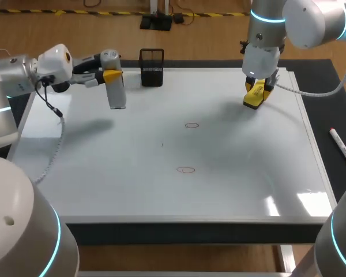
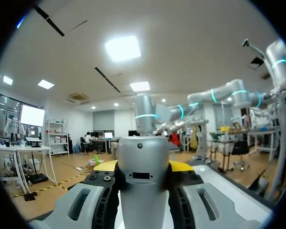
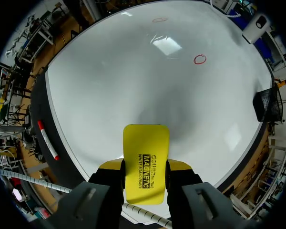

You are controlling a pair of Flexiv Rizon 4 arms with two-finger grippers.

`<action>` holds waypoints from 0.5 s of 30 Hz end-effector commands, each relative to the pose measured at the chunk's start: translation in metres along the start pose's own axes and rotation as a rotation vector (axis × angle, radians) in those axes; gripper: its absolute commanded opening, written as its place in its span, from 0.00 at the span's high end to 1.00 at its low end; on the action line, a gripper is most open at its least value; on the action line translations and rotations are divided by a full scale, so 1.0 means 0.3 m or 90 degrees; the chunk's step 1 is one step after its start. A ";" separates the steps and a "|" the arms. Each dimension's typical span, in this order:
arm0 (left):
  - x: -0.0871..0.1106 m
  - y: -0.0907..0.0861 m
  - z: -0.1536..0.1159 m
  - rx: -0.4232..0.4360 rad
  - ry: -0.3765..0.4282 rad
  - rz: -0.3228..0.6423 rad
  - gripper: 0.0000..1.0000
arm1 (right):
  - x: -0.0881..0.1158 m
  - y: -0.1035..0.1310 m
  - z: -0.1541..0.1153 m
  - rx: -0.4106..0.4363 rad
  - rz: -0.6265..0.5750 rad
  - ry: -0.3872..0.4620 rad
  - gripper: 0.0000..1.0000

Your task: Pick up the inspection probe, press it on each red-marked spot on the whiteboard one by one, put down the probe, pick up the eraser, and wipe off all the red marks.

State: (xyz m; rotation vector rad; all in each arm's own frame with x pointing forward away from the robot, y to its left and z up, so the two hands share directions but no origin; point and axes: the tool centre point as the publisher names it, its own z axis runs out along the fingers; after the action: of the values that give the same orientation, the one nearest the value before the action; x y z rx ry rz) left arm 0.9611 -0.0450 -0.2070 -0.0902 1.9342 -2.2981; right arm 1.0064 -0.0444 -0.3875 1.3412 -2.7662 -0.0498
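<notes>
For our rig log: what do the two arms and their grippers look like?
The left arm and right arm are rounded, silver-white, with glowing cyan joint rings. The left gripper and right gripper are grey and black with yellow tips. A black cable hangs off the left wrist.

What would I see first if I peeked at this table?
The bright yellow block eraser gripped in the right hand, at the far right corner of the big white whiteboard. Then the silver cylinder probe in the left hand at the far left, and two small red ovals mid-board.
</notes>
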 end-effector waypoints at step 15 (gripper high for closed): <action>-0.005 -0.004 -0.010 0.002 0.003 -0.001 1.00 | -0.093 0.087 0.000 0.002 -0.066 0.022 1.00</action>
State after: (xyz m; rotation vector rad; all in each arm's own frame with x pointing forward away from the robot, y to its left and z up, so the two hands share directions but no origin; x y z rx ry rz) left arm 0.9616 -0.0422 -0.2069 -0.0880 1.9324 -2.3027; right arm 1.0016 -0.0189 -0.3850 1.4700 -2.6909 -0.0535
